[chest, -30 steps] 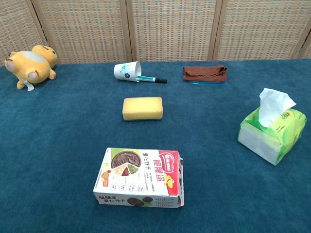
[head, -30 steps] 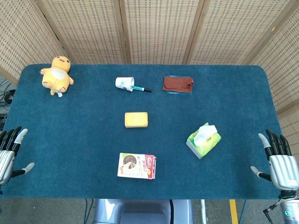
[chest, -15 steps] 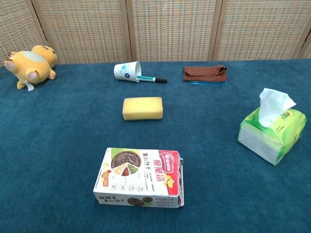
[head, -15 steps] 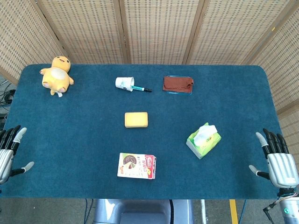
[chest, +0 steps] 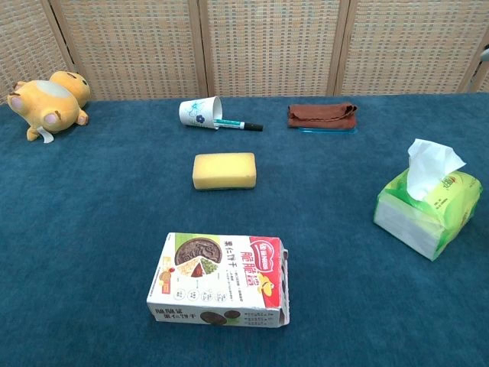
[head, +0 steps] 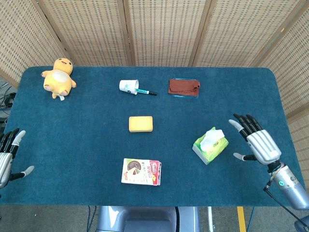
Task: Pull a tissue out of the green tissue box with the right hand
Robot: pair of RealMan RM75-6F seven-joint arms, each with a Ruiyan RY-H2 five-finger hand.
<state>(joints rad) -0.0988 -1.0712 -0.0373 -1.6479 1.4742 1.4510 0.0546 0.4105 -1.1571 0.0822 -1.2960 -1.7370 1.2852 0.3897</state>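
Observation:
The green tissue box [head: 210, 148] [chest: 428, 213] lies on the blue table toward the right, with a white tissue [head: 212, 136] [chest: 432, 160] standing up out of its top slot. My right hand [head: 255, 140] is open in the head view, fingers spread, hovering just to the right of the box and apart from it. At the table's front left edge my left hand [head: 7, 154] is open and holds nothing. Only a fingertip of my right hand shows in the chest view, at the upper right edge.
A snack box [head: 141, 171] [chest: 220, 280] lies near the front middle and a yellow sponge [head: 140, 123] [chest: 223, 170] behind it. Farther back are a tipped cup with a pen [head: 129, 86], a brown cloth on a tray [head: 183, 87] and a yellow plush toy [head: 59, 76].
My right hand has moved from the table's front right edge inward and forward, ending close to the right side of the tissue box. The left hand has barely shifted.

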